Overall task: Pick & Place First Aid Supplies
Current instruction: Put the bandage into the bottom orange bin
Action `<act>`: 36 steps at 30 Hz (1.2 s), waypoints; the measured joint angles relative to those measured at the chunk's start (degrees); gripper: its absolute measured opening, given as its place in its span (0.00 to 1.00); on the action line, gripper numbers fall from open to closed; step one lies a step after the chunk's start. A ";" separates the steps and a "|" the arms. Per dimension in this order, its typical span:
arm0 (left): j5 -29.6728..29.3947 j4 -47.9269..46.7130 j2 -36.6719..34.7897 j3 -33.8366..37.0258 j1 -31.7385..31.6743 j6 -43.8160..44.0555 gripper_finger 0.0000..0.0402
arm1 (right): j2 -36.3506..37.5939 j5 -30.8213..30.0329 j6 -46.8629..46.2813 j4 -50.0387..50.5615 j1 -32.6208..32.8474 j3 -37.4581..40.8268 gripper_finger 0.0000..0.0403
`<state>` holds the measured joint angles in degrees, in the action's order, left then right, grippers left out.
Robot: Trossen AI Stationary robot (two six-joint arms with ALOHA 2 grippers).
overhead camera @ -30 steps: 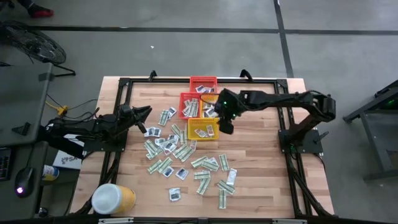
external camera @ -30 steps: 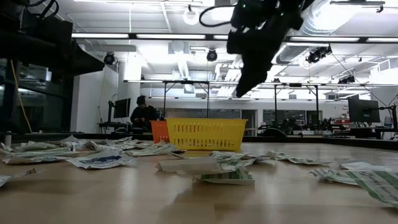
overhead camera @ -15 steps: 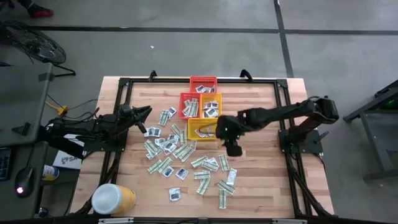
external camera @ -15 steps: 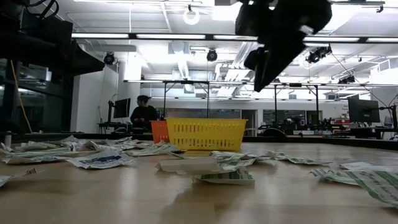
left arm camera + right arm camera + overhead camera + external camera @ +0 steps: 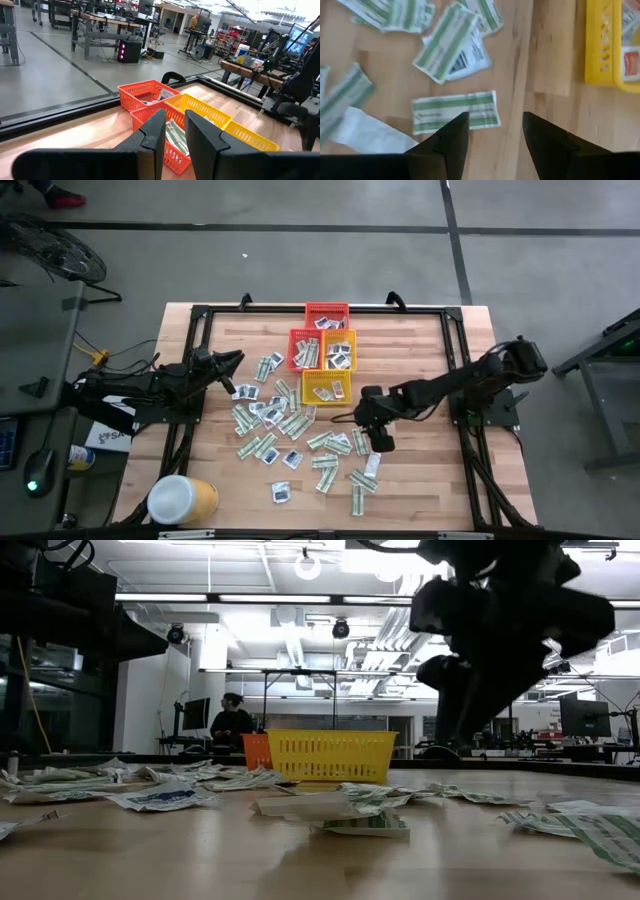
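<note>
The right gripper (image 5: pixel 378 442), open and empty, has moved from the baskets (image 5: pixel 325 360) to the scattered packets (image 5: pixel 340 443).

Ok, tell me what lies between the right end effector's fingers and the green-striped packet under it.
Nothing: the right wrist view shows the right end effector open above the green-striped packet, with other packets beside it.

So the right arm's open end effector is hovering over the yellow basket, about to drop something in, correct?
Not quite. The right end effector is open, but it hovers over the loose packets on the table, beside the yellow basket, not over it. It is empty. The high view shows this.
</note>
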<state>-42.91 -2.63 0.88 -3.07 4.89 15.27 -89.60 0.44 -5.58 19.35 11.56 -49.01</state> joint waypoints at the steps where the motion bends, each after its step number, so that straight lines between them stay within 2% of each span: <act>1: 0.00 -0.01 -0.01 0.00 0.00 0.00 0.18 | 0.00 -0.57 0.04 -0.61 0.22 0.62 0.45; 14: 0.02 -0.02 0.00 0.00 0.01 0.00 0.18 | -6.09 -0.84 -0.08 -8.84 0.50 2.05 0.41; 25: 0.34 -0.02 -0.01 0.00 -0.01 0.00 0.18 | -10.49 0.72 -2.25 -9.57 0.45 1.81 0.34; 30: 0.38 -0.02 0.00 0.00 0.01 0.00 0.18 | -10.59 0.53 -4.57 -9.38 0.41 1.81 0.27; 36: 0.39 -0.02 0.00 0.00 0.01 0.00 0.18 | -10.69 -0.77 -4.75 -9.13 0.41 1.88 0.13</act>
<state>-42.52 -2.66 0.87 -3.07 4.91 15.27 -100.29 -0.32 -10.34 10.22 11.97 -47.13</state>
